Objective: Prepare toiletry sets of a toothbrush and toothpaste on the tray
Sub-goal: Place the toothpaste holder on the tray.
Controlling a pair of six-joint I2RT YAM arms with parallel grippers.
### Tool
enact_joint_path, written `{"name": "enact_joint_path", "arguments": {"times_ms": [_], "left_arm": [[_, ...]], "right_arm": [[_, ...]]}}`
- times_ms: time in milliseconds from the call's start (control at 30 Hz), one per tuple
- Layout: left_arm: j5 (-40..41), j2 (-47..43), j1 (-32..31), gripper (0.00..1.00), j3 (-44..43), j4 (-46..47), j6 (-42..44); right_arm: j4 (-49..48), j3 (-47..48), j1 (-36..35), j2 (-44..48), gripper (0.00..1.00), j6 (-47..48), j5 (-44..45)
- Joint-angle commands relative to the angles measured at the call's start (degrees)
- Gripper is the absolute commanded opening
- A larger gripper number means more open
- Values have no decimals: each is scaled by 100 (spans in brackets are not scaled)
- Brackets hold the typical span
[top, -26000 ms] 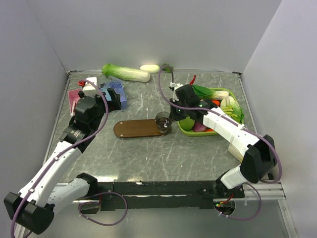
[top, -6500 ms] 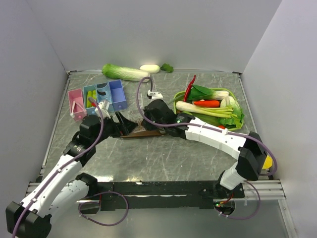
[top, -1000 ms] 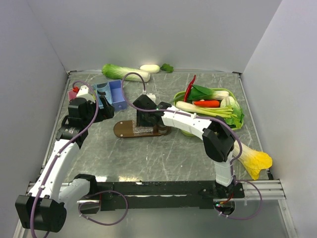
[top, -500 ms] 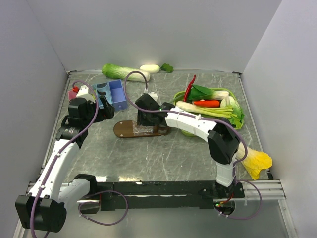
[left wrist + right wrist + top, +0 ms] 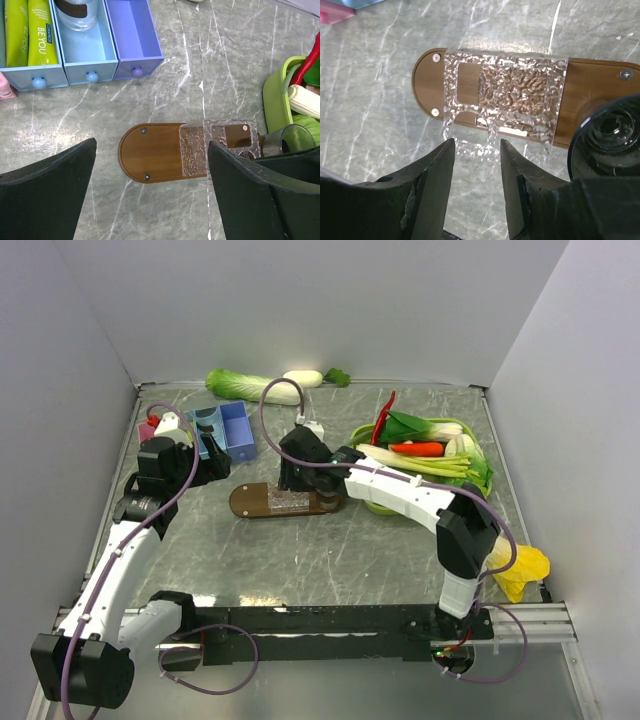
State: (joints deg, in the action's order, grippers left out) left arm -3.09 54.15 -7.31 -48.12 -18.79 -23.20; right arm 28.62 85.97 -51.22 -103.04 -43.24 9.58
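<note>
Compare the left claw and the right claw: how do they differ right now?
The left claw stands wide open; the right claw shows a much narrower gap. The left claw sits farther from the tray, toward the blue box; the right claw hovers close to the clear textured holder on the tray. Both hold nothing.

White arms [image 5: 112, 575] bear black joints [image 5: 468, 532], purple cables [image 5: 266, 400], black left end effector [image 5: 151, 150] and right end effector [image 5: 476, 145].
</note>
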Motion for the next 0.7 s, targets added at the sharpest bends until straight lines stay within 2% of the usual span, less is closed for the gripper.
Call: {"name": "enact_joint_path", "arguments": {"times_ms": [0, 200, 433, 567, 667], "left_arm": [[98, -141, 19, 97, -40, -11, 105], [230, -545, 19, 97, 109, 225, 184], [292, -853, 19, 97, 329, 490, 377], [422, -696, 19, 97, 286, 639, 413], [502, -398, 45, 97, 101, 745, 422]], "right_arm": [[-225, -133, 16, 504, 49, -61, -79], [-813, -545, 42, 1005, 48, 280, -430], [-1551, -1213, 534, 1803, 48, 712, -1353], [-1982, -1890, 1226, 2446, 47, 756, -2011], [-1809, -2172, 1614, 2903, 46, 931, -2101]]}}
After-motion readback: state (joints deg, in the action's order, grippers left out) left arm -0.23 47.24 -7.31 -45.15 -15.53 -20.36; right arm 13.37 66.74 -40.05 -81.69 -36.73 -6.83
